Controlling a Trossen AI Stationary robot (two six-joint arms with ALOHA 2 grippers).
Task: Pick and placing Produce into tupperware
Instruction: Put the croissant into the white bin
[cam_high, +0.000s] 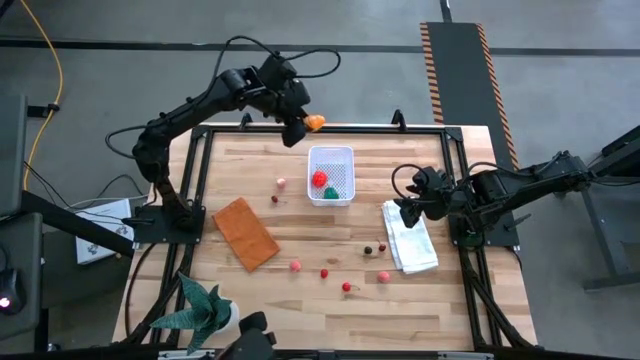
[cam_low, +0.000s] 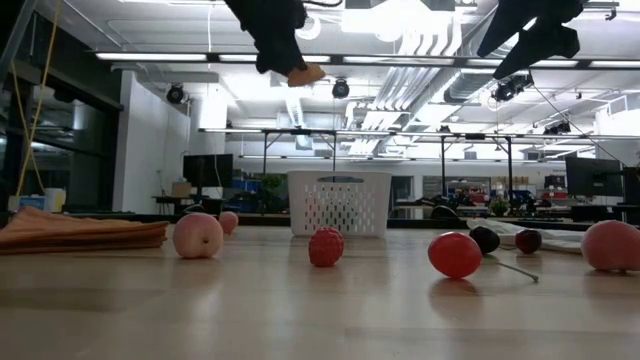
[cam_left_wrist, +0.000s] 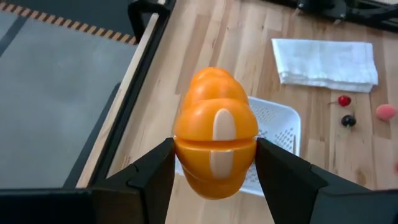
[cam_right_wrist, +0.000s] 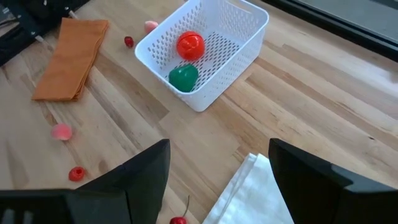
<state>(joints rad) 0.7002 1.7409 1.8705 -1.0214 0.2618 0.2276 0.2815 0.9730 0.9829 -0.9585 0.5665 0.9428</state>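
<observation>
Left gripper (cam_high: 303, 127), seen from above, pinches the orange piece (cam_high: 314, 123) over the desk's far edge, just beyond the tub (cam_high: 331, 174), which holds a tomato (cam_high: 319, 179) and a green piece (cam_high: 330, 193). The right gripper (cam_high: 409, 209) hangs spread over the cloth (cam_high: 410, 235) near the right edge. Berries (cam_high: 323, 272) lie scattered toward the near edge. At table height, the orange piece (cam_low: 303, 74) hangs above the tub (cam_low: 339, 203). The left wrist shows fingers (cam_left_wrist: 151, 173) clamping it (cam_left_wrist: 214, 131). The right wrist shows its fingers (cam_right_wrist: 144, 167) wide apart.
</observation>
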